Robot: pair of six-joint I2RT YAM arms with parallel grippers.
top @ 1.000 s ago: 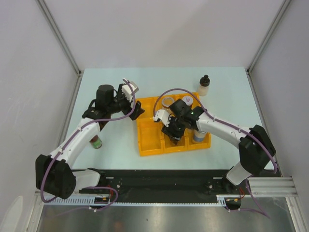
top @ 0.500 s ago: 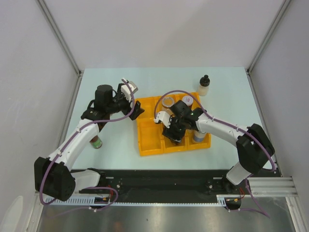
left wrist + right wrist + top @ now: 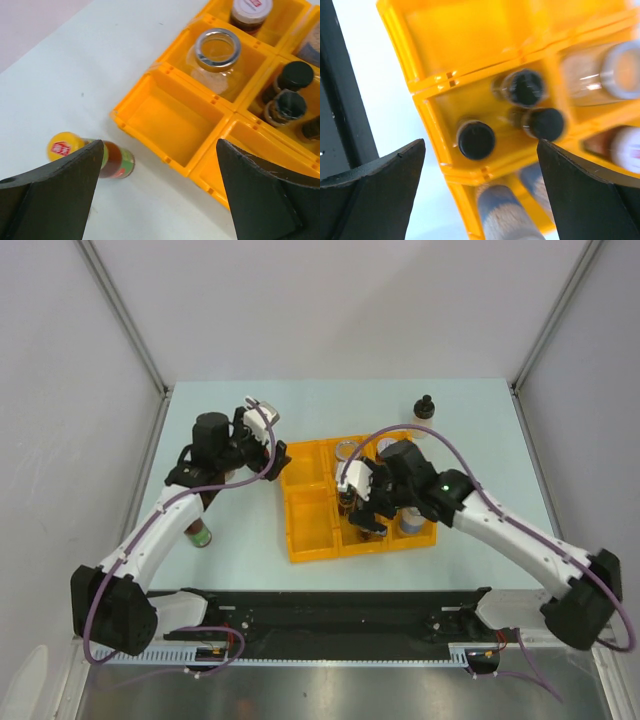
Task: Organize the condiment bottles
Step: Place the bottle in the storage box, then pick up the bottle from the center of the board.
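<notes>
The yellow tray (image 3: pixel 300 540) holds several condiment bottles. Three black-capped jars (image 3: pixel 476 140) stand in its front middle compartment, and my right gripper (image 3: pixel 362 512) hangs open above them, holding nothing. Blue-labelled shakers (image 3: pixel 501 212) fill the front right compartment. A silver-rimmed clear jar (image 3: pixel 217 50) and a white-lidded jar (image 3: pixel 248 10) sit in the back row. My left gripper (image 3: pixel 272 453) is open over the tray's back left corner. A yellow-capped sauce bottle (image 3: pixel 117 160) is on the table by its left finger. In the right wrist view the right gripper (image 3: pixel 481 150) frames the nearest black cap.
A black-capped bottle with pale contents (image 3: pixel 423 418) stands on the table behind the tray's right end. A red-and-green bottle (image 3: pixel 200 534) shows beside my left forearm. Both left compartments of the tray (image 3: pixel 172 120) are empty. Grey walls close in on both sides.
The right gripper has opened and let go of a black-capped jar in the front middle compartment, then risen almost straight up. The left gripper has shifted slightly left and back.
</notes>
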